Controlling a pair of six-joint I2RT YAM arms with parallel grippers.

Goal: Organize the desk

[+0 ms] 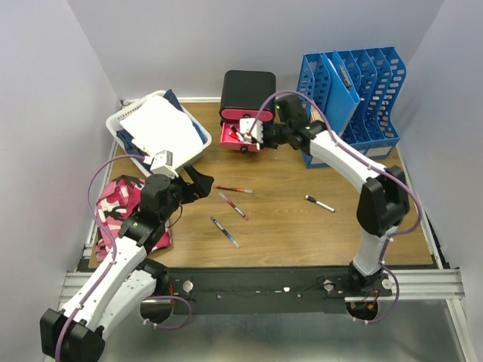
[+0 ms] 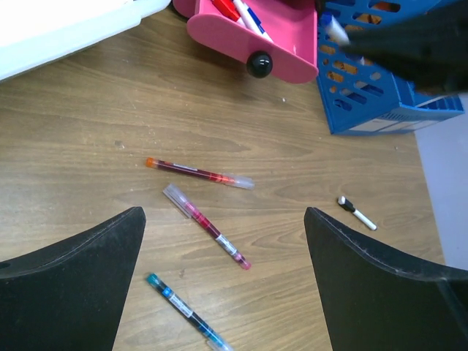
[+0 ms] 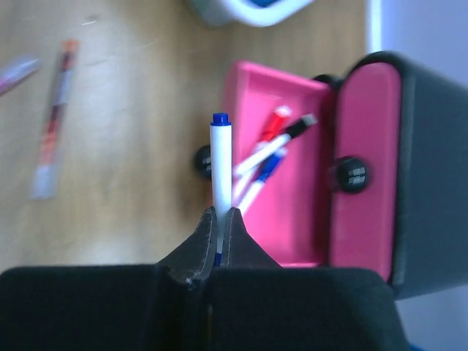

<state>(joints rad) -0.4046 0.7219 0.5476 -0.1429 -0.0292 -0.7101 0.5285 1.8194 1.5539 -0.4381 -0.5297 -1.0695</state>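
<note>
Found the desk [image 1: 302,226], brown wood-grain with a metal rail [image 1: 264,285] at its near edge, boxed in by pale walls [image 1: 45,113]. Noted three pens [image 2: 207,227] and a small black marker [image 2: 357,213] lying loose mid-desk; could not read the print on their barrels. Saw the left gripper [image 2: 224,216] hovering high just left of those pens, fingers spread wide, holding nothing. Saw the right arm [image 1: 347,158] stretched far back, right gripper [image 3: 221,213] pinching a white blue-capped marker [image 3: 220,164] above the open pink drawer [image 3: 292,234].

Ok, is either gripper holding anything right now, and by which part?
Right gripper pinches a white marker near one end, its blue-tipped end sticking out. Left gripper is open and holds nothing.
</note>
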